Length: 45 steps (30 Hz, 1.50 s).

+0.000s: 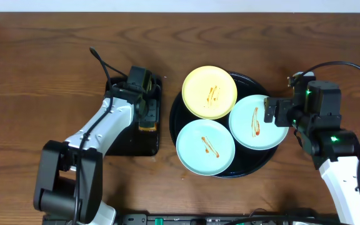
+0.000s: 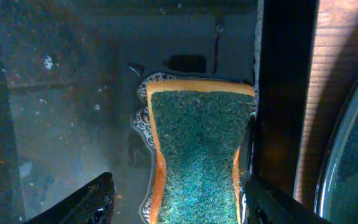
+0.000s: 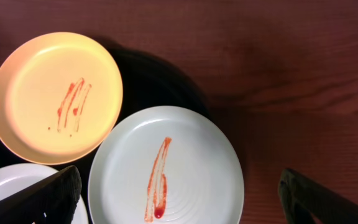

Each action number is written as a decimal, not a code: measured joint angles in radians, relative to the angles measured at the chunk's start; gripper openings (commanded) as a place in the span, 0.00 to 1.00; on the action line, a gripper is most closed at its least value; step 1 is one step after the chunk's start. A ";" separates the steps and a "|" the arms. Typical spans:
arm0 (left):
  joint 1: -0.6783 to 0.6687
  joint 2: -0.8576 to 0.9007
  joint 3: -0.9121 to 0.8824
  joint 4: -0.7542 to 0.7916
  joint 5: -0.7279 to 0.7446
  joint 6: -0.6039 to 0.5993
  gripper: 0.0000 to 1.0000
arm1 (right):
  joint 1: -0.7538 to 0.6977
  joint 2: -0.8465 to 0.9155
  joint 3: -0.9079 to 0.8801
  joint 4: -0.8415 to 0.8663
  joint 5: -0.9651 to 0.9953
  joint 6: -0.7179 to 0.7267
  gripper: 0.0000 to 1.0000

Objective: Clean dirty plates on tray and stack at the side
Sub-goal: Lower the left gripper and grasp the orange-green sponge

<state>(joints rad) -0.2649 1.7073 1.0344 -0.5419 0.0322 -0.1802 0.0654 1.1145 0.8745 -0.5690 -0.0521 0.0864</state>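
Note:
Three plates lie on the round black tray [image 1: 250,167]: a pale yellow plate [image 1: 209,92] at the back, a mint plate [image 1: 205,147] at the front and a mint plate [image 1: 256,121] at the right. All carry red sauce streaks. My right gripper [image 1: 274,112] is open above the right mint plate [image 3: 166,168], its fingers [image 3: 179,199] high over its right rim; the yellow plate [image 3: 56,96] is at upper left. My left gripper [image 1: 147,115] is open over a green-and-orange sponge [image 2: 194,146], with its fingers [image 2: 176,202] either side of the sponge.
The sponge lies in a smaller black rectangular tray [image 1: 124,140] left of the round tray, wet with some foam [image 2: 143,124]. Bare wooden table [image 1: 55,62] surrounds both trays. A black cable [image 1: 349,69] loops at the right.

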 measured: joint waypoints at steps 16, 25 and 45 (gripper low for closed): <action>0.000 0.008 0.000 0.000 0.051 -0.010 0.58 | 0.000 0.000 0.000 -0.001 0.000 0.000 0.99; 0.000 0.008 -0.029 0.019 0.051 -0.011 0.57 | 0.000 0.000 0.000 -0.002 0.000 0.000 0.99; 0.000 0.008 -0.069 0.078 0.063 -0.026 0.11 | 0.000 0.000 0.000 -0.031 0.003 0.000 0.99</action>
<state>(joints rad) -0.2649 1.7157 0.9649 -0.4641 0.0952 -0.2062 0.0654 1.1145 0.8745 -0.6003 -0.0494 0.0864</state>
